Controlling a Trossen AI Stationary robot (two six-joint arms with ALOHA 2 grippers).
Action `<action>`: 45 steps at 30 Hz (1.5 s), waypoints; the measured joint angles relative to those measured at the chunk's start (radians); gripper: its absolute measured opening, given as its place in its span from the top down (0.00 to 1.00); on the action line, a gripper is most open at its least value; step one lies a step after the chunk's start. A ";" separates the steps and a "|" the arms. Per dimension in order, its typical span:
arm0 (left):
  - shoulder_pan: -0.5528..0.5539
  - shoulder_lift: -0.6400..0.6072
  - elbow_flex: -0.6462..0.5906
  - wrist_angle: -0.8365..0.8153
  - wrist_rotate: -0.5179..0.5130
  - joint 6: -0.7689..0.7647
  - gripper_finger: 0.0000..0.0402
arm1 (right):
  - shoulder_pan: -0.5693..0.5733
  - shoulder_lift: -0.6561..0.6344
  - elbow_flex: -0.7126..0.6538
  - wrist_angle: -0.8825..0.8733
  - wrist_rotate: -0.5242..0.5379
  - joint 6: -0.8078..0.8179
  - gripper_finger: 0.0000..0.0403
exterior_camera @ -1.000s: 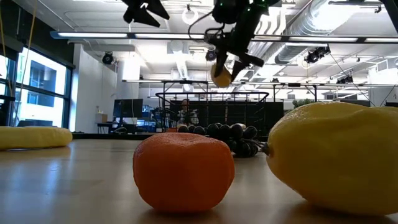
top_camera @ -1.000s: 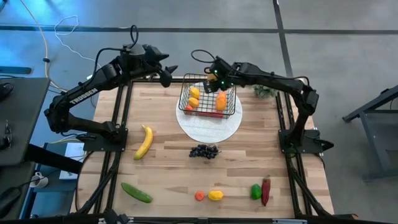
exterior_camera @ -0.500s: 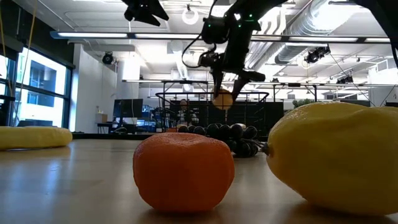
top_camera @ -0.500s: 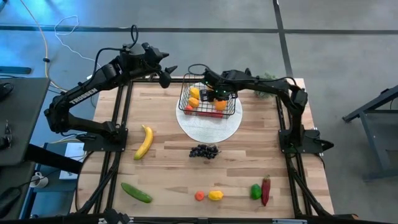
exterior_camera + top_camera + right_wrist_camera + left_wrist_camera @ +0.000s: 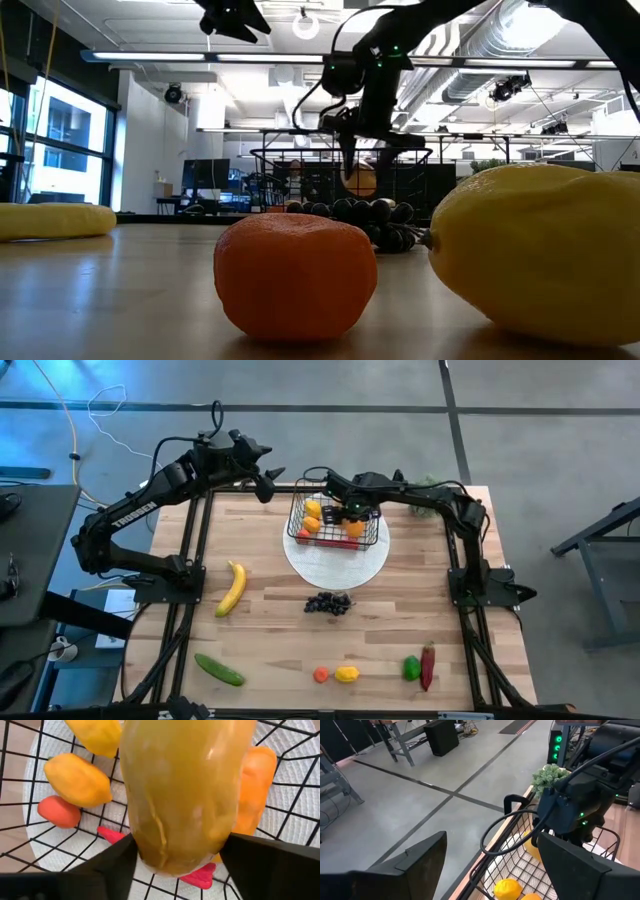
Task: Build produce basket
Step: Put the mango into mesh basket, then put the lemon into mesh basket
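A yellow-orange fruit (image 5: 180,795) fills the right wrist view, hiding the middle of the basket (image 5: 335,522) on the table (image 5: 270,650). Right pincer (image 5: 345,512), lower now than before, opens around it inside; left pincer (image 5: 268,478) hovers spread.

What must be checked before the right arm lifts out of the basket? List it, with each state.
1. Right gripper inside the basket: ok.
2. Yellow-orange fruit below the basket rim: ok, it hangs between the mesh walls in the low view.
3. Fruit let go: cannot tell; it sits between the fingers.
4. Basket on the white plate: ok.
5. Left gripper open, apart from the basket: ok.
6. Grapes lying free on the table: ok.
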 joint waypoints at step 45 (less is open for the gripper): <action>-0.004 -0.136 0.001 -0.377 0.034 -0.042 0.25 | 0.302 -0.084 0.193 -0.226 0.081 -0.083 0.26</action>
